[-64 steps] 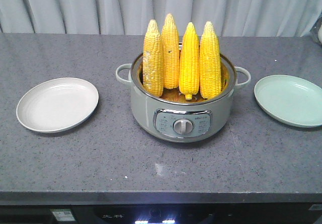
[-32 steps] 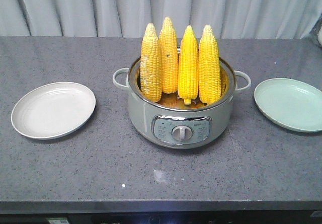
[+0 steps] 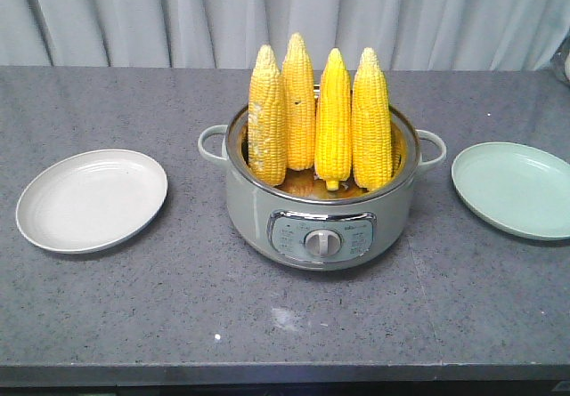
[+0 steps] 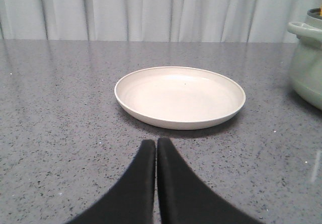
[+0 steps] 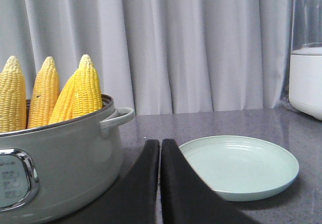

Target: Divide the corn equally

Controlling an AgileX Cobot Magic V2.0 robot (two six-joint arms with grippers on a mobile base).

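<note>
One cream plate (image 3: 91, 200) lies on the grey counter (image 3: 178, 307), at 9 o'clock from the single grey-green cooker pot (image 3: 258, 209). Four cobs of corn (image 3: 333, 116) stand upright in the pot, tips up, side by side. One pale green plate (image 3: 512, 189) lies at the pot's 3 o'clock. The left gripper (image 4: 156, 151) has its jaws pressed together on nothing, with the cream plate at its 12 o'clock. The right gripper (image 5: 160, 151) is likewise closed and empty, with the pale green plate at its 1 o'clock.

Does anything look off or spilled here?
Leftmost yellow corn cob has a pale dull patch low down; a whitish smudge marks the grey speckled counter before the grey-green electric pot.
</note>
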